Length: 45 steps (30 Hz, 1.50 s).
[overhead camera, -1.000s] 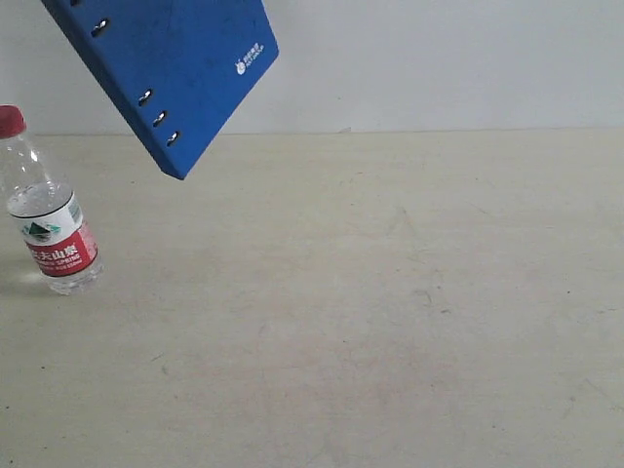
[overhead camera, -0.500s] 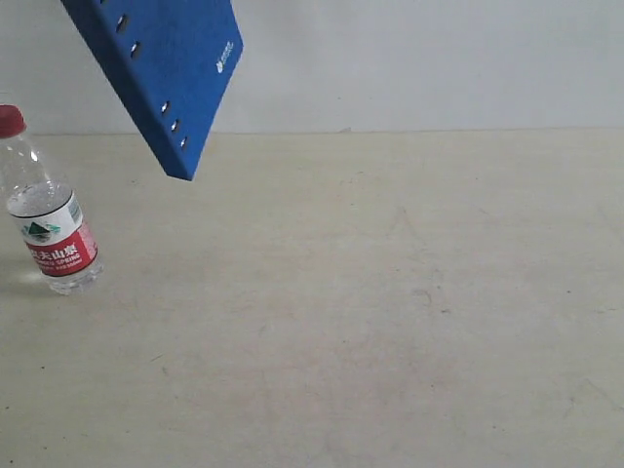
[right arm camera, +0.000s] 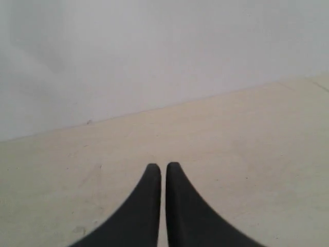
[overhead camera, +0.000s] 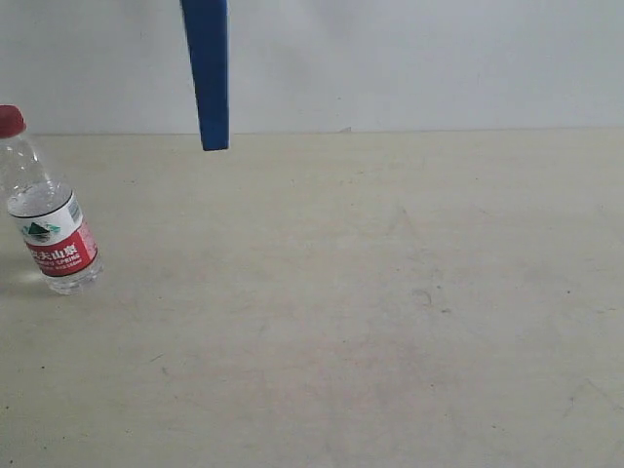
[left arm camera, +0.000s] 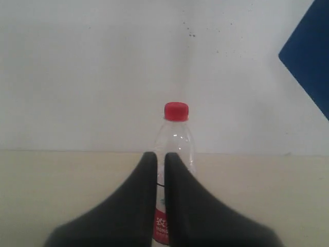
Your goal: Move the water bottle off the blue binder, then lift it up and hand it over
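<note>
The water bottle (overhead camera: 49, 205) (red cap, it seems partly filled with clear water) stands on the beige table (overhead camera: 390, 322) at far left. The blue binder (overhead camera: 207, 68) hangs edge-on in the air before the white wall (overhead camera: 439, 58). The left gripper (left arm camera: 161, 155) and the right gripper (right arm camera: 163, 165) are both nearly closed, empty.

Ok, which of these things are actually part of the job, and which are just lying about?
Part of the job: bottle; binder.
Just there: table; wall. No other loose items are visible.
</note>
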Available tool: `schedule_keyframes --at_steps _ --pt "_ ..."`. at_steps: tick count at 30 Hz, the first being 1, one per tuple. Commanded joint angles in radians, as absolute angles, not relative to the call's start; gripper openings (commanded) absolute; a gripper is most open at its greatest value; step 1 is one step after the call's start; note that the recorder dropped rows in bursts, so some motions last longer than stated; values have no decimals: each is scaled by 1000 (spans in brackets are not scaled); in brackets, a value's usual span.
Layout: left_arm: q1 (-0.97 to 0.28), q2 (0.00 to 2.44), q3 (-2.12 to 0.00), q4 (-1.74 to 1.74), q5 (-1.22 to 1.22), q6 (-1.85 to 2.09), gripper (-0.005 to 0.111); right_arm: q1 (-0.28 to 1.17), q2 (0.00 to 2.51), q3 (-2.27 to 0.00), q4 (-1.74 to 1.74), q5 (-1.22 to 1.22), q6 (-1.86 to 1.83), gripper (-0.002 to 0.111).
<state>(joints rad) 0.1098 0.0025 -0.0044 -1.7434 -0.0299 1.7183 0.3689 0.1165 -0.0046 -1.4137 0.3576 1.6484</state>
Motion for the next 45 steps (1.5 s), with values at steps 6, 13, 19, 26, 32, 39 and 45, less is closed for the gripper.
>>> schedule_keyframes --at_steps 6,13,19,26,32,39,45 --pt "107 0 0 -1744 -90 1703 5 368 114 0 -1226 403 1684 0" --pt "107 0 0 -1744 -90 1703 5 368 114 0 -1226 403 1685 0" --pt "107 0 0 -1744 -95 1703 5 244 0 0 -1220 355 1685 0" --pt "107 0 0 -1744 -102 1703 5 -34 0 0 -1242 140 1370 0" --pt "107 0 0 -1744 -101 1703 5 -221 0 0 -1267 -56 1319 0" --pt "107 0 0 -1744 -101 1703 5 -238 24 0 -1382 -33 1318 0" --pt "107 0 0 -1744 -101 1703 5 -238 125 0 -1385 -86 1320 0"
